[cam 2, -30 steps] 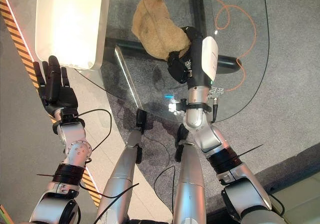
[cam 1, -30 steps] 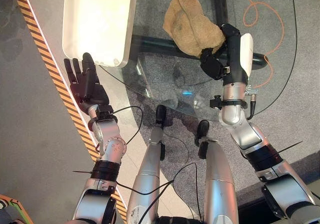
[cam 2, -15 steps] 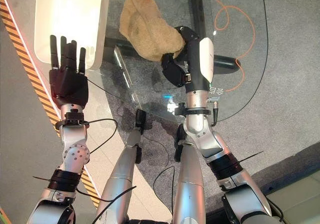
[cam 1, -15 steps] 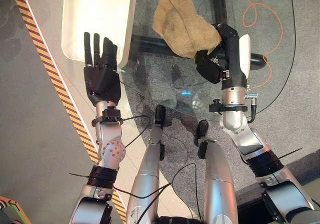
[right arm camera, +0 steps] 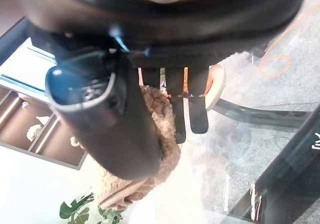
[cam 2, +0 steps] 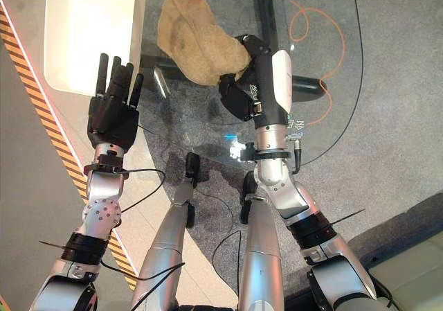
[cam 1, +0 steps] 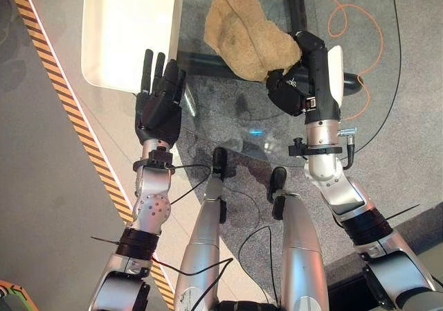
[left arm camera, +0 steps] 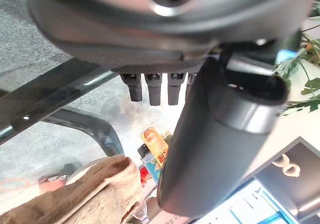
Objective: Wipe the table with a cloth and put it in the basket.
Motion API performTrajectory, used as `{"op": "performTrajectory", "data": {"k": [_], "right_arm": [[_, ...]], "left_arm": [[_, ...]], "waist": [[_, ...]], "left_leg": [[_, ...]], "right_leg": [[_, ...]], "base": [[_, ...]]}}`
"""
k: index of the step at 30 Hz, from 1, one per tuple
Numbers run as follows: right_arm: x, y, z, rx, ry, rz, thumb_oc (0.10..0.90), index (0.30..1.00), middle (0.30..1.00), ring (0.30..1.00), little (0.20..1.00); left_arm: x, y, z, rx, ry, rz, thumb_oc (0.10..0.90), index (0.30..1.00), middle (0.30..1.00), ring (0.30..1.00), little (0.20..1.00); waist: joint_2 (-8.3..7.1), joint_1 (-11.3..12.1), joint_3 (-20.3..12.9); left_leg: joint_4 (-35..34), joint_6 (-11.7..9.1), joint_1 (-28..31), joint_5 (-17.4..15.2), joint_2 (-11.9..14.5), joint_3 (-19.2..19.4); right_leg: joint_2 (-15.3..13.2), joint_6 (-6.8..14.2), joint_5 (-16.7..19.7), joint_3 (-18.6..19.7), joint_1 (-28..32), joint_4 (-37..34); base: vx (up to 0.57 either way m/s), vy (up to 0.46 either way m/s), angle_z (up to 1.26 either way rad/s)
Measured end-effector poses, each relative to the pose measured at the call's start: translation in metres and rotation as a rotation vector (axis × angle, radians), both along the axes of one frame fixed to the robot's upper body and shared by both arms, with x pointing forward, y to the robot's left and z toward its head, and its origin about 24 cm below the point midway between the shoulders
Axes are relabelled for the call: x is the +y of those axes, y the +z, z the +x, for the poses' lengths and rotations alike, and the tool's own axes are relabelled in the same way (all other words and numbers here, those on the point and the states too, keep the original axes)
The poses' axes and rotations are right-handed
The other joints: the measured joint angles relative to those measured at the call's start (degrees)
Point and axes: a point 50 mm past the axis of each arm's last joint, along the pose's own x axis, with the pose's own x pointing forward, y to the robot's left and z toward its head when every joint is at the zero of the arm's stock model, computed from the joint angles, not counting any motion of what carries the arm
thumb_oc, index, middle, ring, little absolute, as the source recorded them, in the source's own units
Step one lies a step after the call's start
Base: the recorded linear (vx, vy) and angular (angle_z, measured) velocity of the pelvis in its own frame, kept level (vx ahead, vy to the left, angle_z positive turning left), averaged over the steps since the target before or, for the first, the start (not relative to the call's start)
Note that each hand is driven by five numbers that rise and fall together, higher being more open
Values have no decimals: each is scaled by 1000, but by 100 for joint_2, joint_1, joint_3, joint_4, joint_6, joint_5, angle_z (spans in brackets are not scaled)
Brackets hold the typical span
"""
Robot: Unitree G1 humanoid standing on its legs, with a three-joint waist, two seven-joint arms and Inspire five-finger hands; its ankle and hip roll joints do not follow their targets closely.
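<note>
**Cloth in the right hand, basket waiting at far left**

I had the right hand [cam 1: 294, 82] on the near right edge of the crumpled tan terry cloth [cam 1: 242, 30], which hung bunched above the round glass table [cam 2: 332, 110] toward its far middle. In the right wrist view the fingers [right arm camera: 185, 109] ran out long beside the cloth with the thumb pressed against the pile, so I judged the hand to be pinching the cloth's edge between thumb and fingers, though the contact itself was partly masked by the hand's own bulk and I would not swear to how firm it was. Holding an edge this way kept the cloth up off the glass.

The left hand [cam 1: 159, 103] hovered at the near left rim of the table, fingers straight and released, holding nothing. It was just near of the white rectangular plastic basket [cam 1: 128, 30], on its way toward the cloth in the right hand.

The basket's far end was cut off by the frame, so I could not see its inside fully. The glass let the dark table frame and an orange cable [cam 1: 353, 20] on the floor show through, which made any smears on the surface hard to pick out. The cloth was not yet in the basket.
</note>
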Motion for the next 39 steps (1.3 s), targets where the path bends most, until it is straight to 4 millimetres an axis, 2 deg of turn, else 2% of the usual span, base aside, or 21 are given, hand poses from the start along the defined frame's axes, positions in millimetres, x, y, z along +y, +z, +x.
{"op": "performTrajectory", "data": {"k": [8,10,18,37,38,39], "right_arm": [[12,4,1,4,63,-57,100,300,300,300,200],[17,4,1,12,88,-77,100,300,300,300,200],[34,2,0,50,182,-133,100,300,300,300,200],[43,-1,1,101,225,-190,100,300,300,300,200],[43,-1,1,101,227,-192,100,300,300,300,200],[43,-1,1,101,228,-193,100,300,300,300,200]], "left_arm": [[-10,12,12,-37,-87,-42,800,900,900,900,900],[-17,12,13,-37,-118,-34,800,900,900,900,900],[-25,16,14,-62,-147,-43,800,900,900,900,900],[-24,10,17,-33,-140,-40,800,900,900,900,900],[-24,10,17,-34,-140,-40,729,839,839,839,829],[-24,10,17,-35,-141,-39,619,745,745,745,719]], "waist": [[-4,-113,-2],[-9,-121,-4],[-19,-160,-5],[-51,-133,-8],[-51,-131,-8],[-52,-128,-8]], "left_leg": [[-1,23,9,23,-3,55],[-4,23,21,23,-1,55],[-26,29,28,17,-1,55],[-39,24,13,19,-2,55],[-39,24,11,20,-2,55],[-39,24,10,21,-2,55]], "right_leg": [[0,35,29,43,8,-5],[1,33,31,44,10,1],[1,30,36,44,9,-27],[1,36,40,42,3,-33],[1,37,40,42,3,-34],[1,37,40,42,3,-34]], "base": [[-2,1,-1],[0,0,0],[0,0,0],[0,0,0],[0,0,0],[0,0,0]]}}
